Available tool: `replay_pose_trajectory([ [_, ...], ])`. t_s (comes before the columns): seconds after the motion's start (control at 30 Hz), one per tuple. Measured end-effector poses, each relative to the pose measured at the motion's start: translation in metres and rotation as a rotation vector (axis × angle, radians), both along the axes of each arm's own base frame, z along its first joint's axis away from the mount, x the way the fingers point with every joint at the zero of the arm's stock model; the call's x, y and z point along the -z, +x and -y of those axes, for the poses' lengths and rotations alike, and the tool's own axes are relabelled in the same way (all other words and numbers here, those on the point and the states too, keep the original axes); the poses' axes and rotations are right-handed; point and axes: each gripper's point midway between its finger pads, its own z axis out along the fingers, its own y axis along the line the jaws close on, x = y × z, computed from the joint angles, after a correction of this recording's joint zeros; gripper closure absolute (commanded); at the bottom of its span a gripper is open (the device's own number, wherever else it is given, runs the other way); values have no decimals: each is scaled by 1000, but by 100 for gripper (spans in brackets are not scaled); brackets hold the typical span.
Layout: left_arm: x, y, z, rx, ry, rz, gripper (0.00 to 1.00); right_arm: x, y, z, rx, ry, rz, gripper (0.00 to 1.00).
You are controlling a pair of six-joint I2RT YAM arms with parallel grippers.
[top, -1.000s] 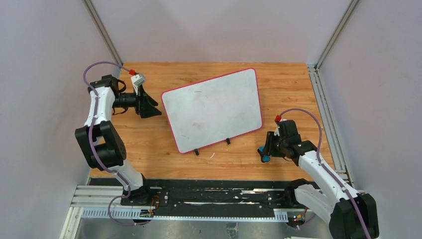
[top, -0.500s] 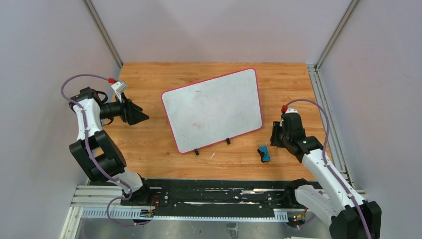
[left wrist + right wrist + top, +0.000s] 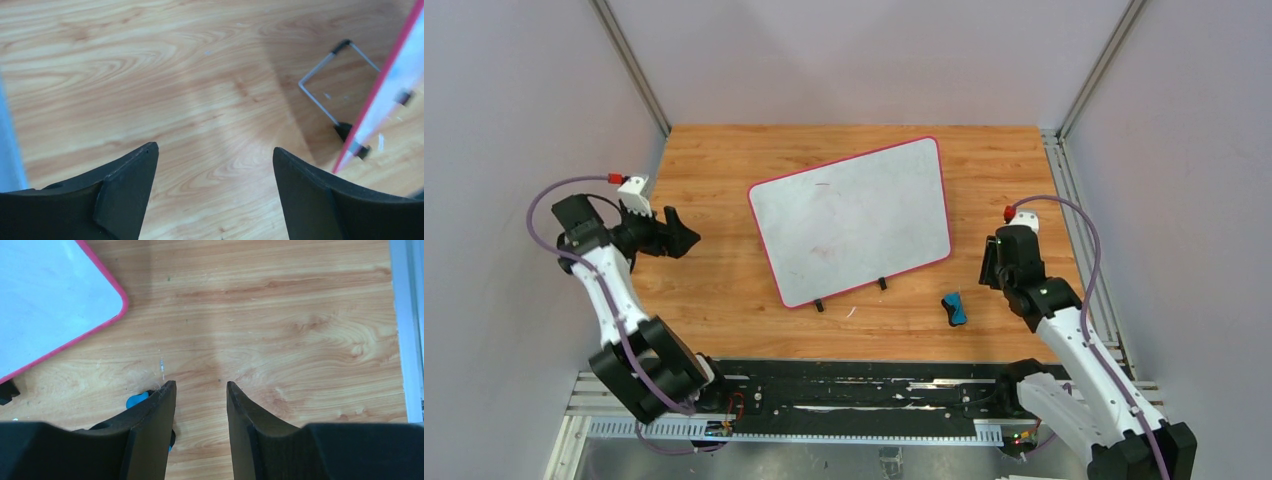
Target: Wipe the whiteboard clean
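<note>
The whiteboard [image 3: 854, 215] with a pink rim stands tilted on wire feet mid-table, with faint marks on it. Its corner shows in the right wrist view [image 3: 55, 300] and its edge in the left wrist view [image 3: 395, 85]. The blue eraser [image 3: 953, 308] lies on the table right of the board's near edge; in the right wrist view it [image 3: 136, 401] is mostly hidden behind my left finger. My right gripper [image 3: 990, 262] is open and empty, right of and behind the eraser. My left gripper [image 3: 686, 238] is open and empty, left of the board.
A wire stand leg [image 3: 325, 80] props the board from behind. Grey enclosure walls close in left, right and back. A metal rail [image 3: 1084, 240] runs along the table's right edge. A black base plate [image 3: 854, 385] lies at the near edge.
My right gripper let go of the eraser, which now lies on the table, and drew back to the right. My left gripper pulled away from the board toward the left wall.
</note>
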Motion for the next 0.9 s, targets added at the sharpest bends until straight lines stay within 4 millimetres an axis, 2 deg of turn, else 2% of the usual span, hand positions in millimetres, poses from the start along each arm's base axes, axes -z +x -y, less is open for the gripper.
replay_pose_trajectory([
  [0.07,2,-4,-9,-130,79,34,10,-3,2,4,17,-13,15,57],
  [0.17,-7,-6,-23,-291,148,108,10,-4,5,9,42,-37,26,56],
  [0.27,-17,4,-44,-438,182,181,10,0,9,16,76,-75,17,55],
  [0.37,-3,14,-57,-548,214,200,10,5,15,23,113,-109,24,55],
  [0.53,46,17,-38,-623,294,206,12,17,14,31,148,-137,42,55],
  [0.6,57,16,-30,-641,319,224,12,19,12,35,161,-147,49,55],
  [0.77,68,26,-9,-659,349,273,12,16,12,39,188,-152,85,55],
  [0.9,65,34,2,-669,320,300,14,13,15,40,194,-150,102,56],
])
